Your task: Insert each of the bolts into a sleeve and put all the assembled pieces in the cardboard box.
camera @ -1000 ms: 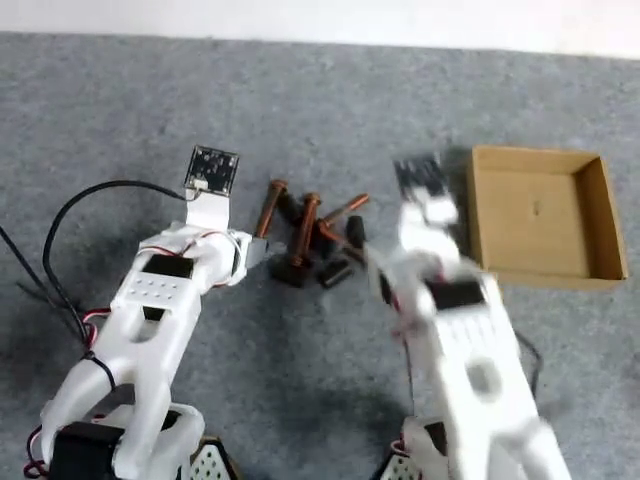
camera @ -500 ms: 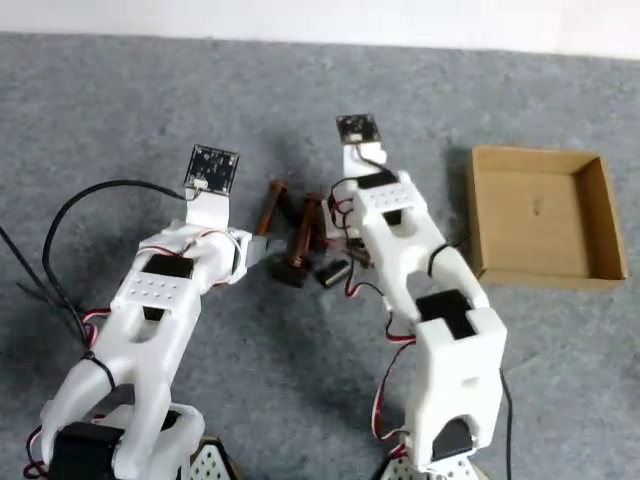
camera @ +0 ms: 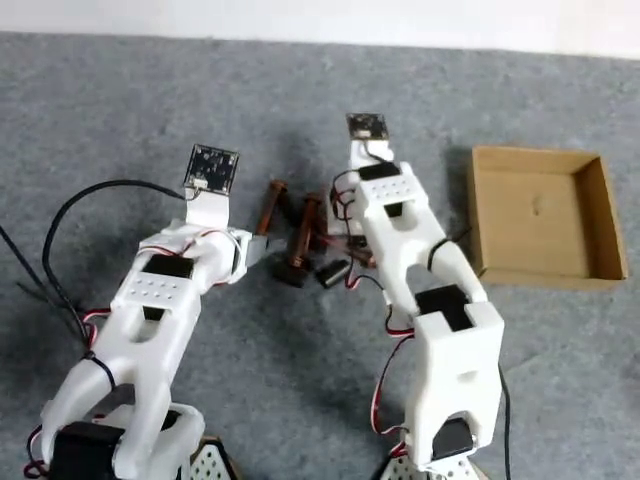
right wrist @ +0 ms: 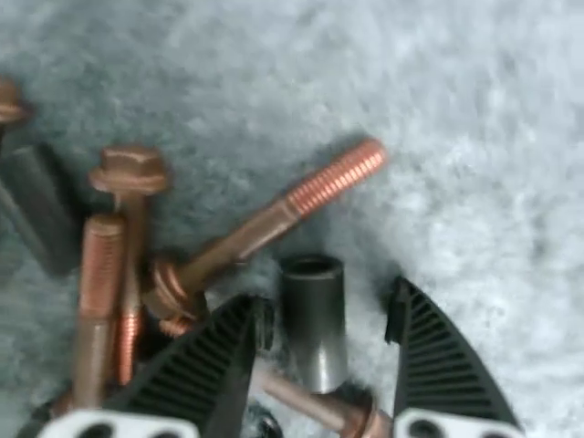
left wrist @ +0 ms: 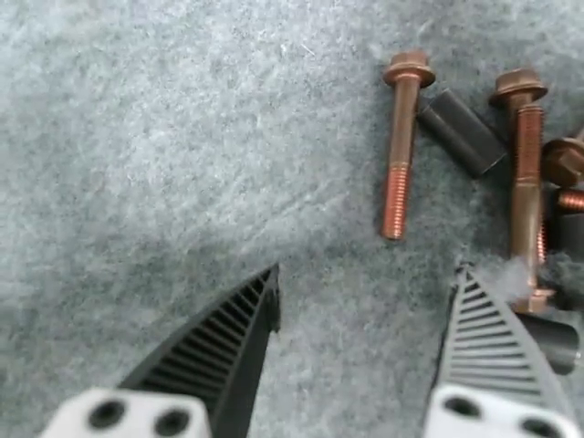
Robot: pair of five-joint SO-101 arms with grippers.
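Note:
Several copper bolts (camera: 300, 228) and dark sleeves (camera: 333, 272) lie in a pile on the grey carpet between the two arms. My left gripper (left wrist: 365, 315) is open just short of the pile, with one bolt (left wrist: 401, 141) and a sleeve (left wrist: 461, 132) beyond its tips. My right gripper (right wrist: 324, 328) is open over the pile's right side, its jaws on either side of a dark sleeve (right wrist: 315, 319) that stands apart from both. A slanted bolt (right wrist: 274, 219) lies just past that sleeve. The cardboard box (camera: 597, 215) sits empty to the right.
Grey carpet covers the table. A black cable (camera: 70, 215) loops at the left beside the left arm. Open carpet lies behind the pile and in front of the box.
The right arm has swung left from beside the box onto the pile and settled over the sleeve. The left arm has kept still.

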